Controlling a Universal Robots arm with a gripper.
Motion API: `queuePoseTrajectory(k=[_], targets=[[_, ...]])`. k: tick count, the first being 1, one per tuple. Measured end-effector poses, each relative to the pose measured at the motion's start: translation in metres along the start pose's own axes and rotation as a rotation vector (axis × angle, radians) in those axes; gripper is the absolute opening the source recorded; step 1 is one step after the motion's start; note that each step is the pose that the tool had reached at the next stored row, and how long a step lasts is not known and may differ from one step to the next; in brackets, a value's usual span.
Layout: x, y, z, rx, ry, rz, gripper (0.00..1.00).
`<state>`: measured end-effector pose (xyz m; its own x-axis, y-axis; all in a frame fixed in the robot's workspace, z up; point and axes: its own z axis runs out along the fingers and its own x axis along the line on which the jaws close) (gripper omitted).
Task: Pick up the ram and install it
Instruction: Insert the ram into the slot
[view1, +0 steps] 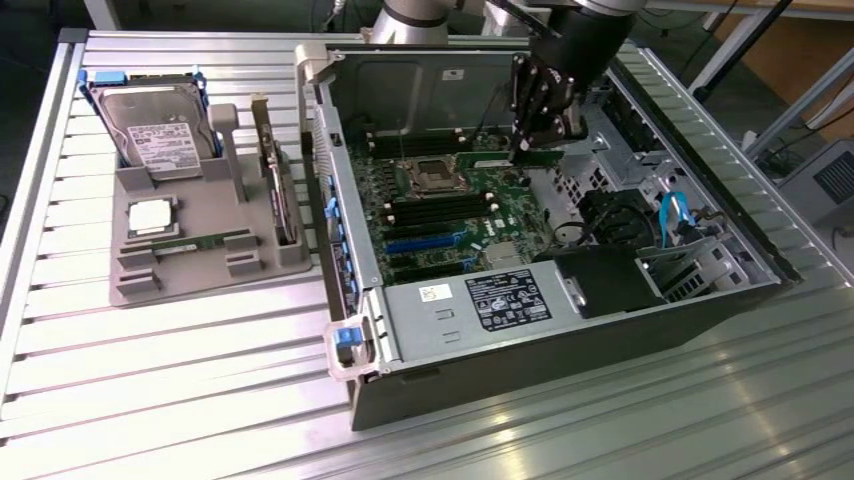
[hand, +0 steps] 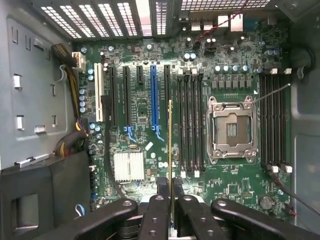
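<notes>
Gripper (hand: 170, 192) apparently tight around ram (hand: 170, 140)

Slatted aluminium table (view1: 160, 390): ribs run across, raised rail along the exterior view's left edge, glare on front slats. Two things directly on it. Grey moulded parts holder (view1: 140, 290) sits flat toward the exterior view's left. Open computer case (view1: 561, 365) lies on its side from middle to the exterior view's right, open face up. Holder just beside case wall.
</notes>
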<state>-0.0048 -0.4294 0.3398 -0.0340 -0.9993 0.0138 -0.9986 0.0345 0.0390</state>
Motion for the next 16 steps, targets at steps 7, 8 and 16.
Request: queuePoseTrajectory(k=[7, 8, 16], targets=[[0.0, 0.0188, 0.0312, -0.0002, -0.0007, 0.017, 0.13], [-0.001, 0.0238, 0.0363, -0.0003, -0.0007, 0.017, 0.13], [-0.011, 0.0335, 0.0606, 0.0004, 0.0009, -0.022, 0.13]])
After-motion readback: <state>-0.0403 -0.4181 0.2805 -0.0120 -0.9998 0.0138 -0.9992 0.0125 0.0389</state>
